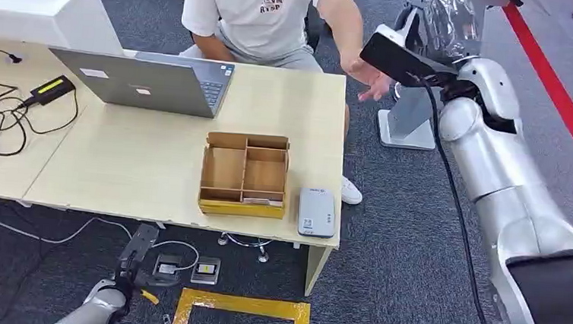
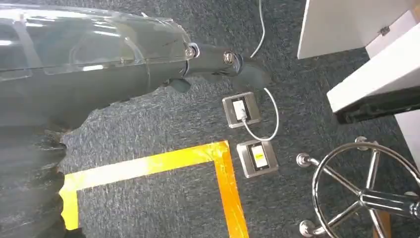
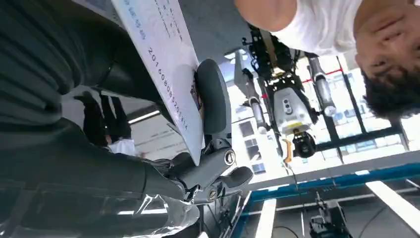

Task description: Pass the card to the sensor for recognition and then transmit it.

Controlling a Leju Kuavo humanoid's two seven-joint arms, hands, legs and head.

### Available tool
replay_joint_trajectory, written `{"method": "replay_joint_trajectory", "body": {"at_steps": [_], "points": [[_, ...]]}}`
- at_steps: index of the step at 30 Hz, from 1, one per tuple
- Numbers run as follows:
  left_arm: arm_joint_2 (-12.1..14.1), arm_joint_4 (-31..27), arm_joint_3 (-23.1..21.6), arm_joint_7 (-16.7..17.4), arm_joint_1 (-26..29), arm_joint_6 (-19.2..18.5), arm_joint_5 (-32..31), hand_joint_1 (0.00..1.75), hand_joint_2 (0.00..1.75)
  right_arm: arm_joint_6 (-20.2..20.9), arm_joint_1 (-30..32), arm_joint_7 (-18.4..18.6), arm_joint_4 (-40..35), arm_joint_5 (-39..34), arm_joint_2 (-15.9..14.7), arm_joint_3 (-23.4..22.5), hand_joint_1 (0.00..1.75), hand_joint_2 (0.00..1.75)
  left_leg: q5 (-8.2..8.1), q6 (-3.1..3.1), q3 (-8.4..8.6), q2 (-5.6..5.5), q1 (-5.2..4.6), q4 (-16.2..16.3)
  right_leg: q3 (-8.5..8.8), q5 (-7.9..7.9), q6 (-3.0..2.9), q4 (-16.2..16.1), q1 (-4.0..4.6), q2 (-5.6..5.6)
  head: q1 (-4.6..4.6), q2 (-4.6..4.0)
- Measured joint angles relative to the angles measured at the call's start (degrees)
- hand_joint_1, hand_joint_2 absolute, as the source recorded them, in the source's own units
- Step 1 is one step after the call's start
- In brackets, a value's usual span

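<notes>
The right robot hand [image 3: 198, 163] pinches the card [image 3: 163, 59], raised toward the person's hand [image 1: 369, 80]; handover seems underway, needing release once taken

One laptop [image 1: 152, 82], one cardboard box [image 1: 244, 175], one sensor [image 1: 316, 212], two floor sockets [image 2: 241, 109].

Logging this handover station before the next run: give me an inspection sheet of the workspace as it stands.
Surface: pale wooden table.
Job's things: card held in the right hand; grey sensor at the table's near right corner.
Clutter: open laptop, cardboard divider box.
Hands: right hand raised toward a person's hand; left hand hangs low over the floor.
Cables: black leads at the table's left end.
Surroundings: seated person, yellow floor tape.
</notes>
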Motion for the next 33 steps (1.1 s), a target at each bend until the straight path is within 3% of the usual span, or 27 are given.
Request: {"method": "replay_joint_trajectory", "body": {"at_steps": [12,23,24,25,26,33], "points": [[0.28,-0.04,0.0,0.57,-0.02,0.07,0.68,0.0,1.75,-0.59,-1.36,4.89,6.33,7.14,3.54,3.47,1.75,1.75,0.0,0.0,0.0,0.0,0.0,0.0,0.0,0.0,0.0,-0.01,0.0,0.0,0.02,0.0],[0.31,-0.24,-0.04,0.63,-0.02,0.02,0.9,0.0,1.75,-0.77,-1.38,5.05,9.05,8.04,4.92,5.75,1.75,1.75,0.0,-0.01,-0.03,-0.02,0.0,0.0,-0.01,0.0,0.0,-0.02,0.0,-0.01,0.02,0.0],[0.31,-0.24,-0.04,0.66,-0.02,0.02,1.18,0.0,1.75,-0.85,-1.38,5.11,9.49,8.17,5.16,6.01,1.52,1.75,0.0,-0.01,-0.03,-0.01,0.0,0.0,-0.02,0.0,0.0,-0.02,0.0,0.0,0.02,0.0],[0.31,-0.24,-0.04,0.63,-0.02,0.02,1.22,0.0,1.75,-0.94,-1.37,5.18,9.81,8.3,5.29,6.23,0.42,1.75,0.0,-0.01,-0.03,-0.01,0.0,0.0,-0.02,0.0,0.0,-0.02,0.0,0.0,0.02,0.0],[0.31,-0.24,-0.04,0.63,-0.01,0.02,1.29,0.0,1.75,-1.05,-1.35,5.29,10.07,8.37,5.44,6.4,0.0,1.75,0.0,-0.01,-0.03,-0.01,0.0,0.0,-0.02,0.0,0.0,-0.02,0.0,0.01,0.04,0.0],[0.52,-0.24,-0.04,0.63,0.04,0.11,1.79,0.0,1.75,-2.12,-1.06,5.62,11.34,8.37,5.79,6.56,0.0,1.75,0.0,-0.01,-0.03,-0.01,0.0,0.0,-0.01,-0.01,0.0,-0.02,0.0,0.0,0.02,0.0]]}}
